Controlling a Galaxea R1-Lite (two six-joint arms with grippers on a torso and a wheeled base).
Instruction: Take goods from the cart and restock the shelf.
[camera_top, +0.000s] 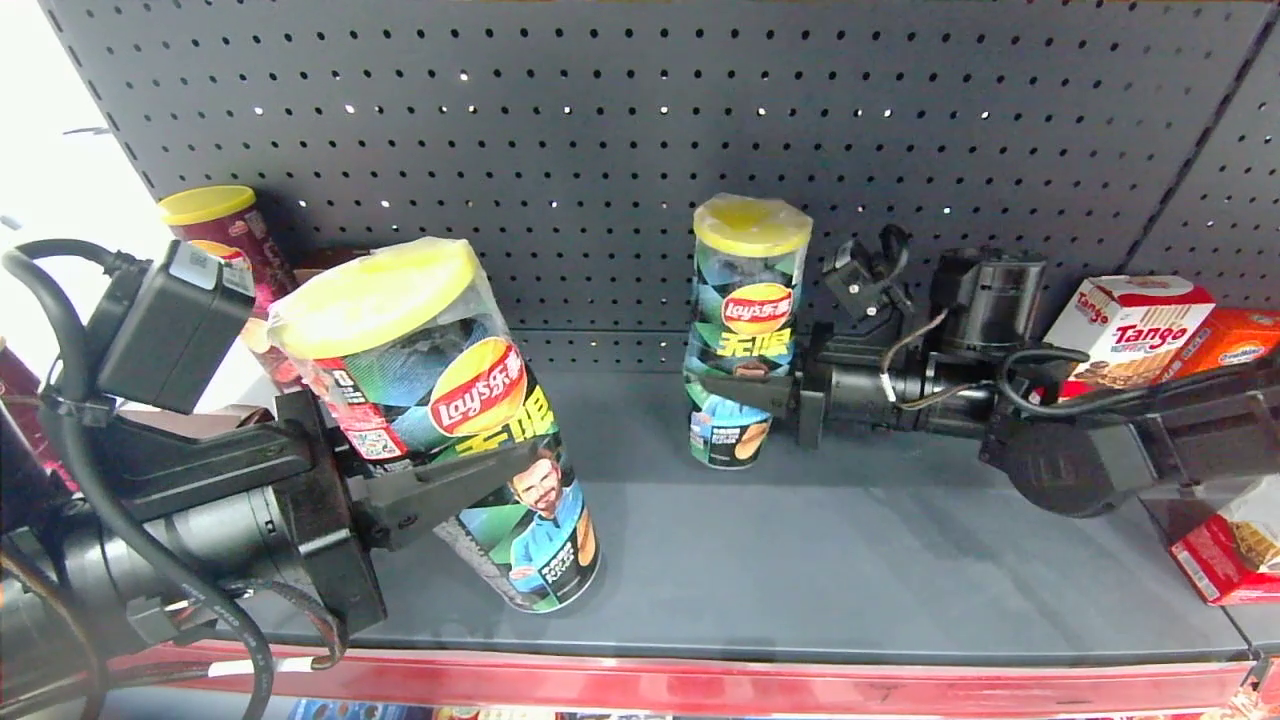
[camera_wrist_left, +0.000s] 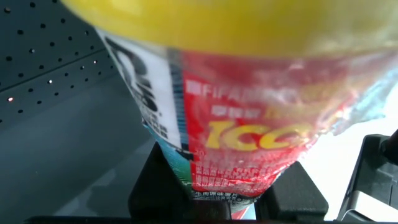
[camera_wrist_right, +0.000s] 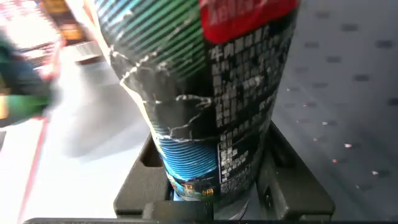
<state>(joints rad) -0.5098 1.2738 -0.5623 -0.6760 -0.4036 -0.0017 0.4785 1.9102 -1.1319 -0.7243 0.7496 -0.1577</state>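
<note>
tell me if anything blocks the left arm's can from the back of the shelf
Partly: a dark red can stands by the back wall, just behind the tilted chip can in the left gripper. The shelf from there to the second chip can looks bare.

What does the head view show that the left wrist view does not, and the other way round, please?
The head view adds: the right gripper shut on an upright chip can near the back, a maroon can at the rear left, and biscuit boxes at the right. The left wrist view adds: the red printed panel on the camera-facing side of the tilted chip can. Both share that can with its yellow lid, clamped by the left gripper, the pegboard panel and the grey shelf.
</note>
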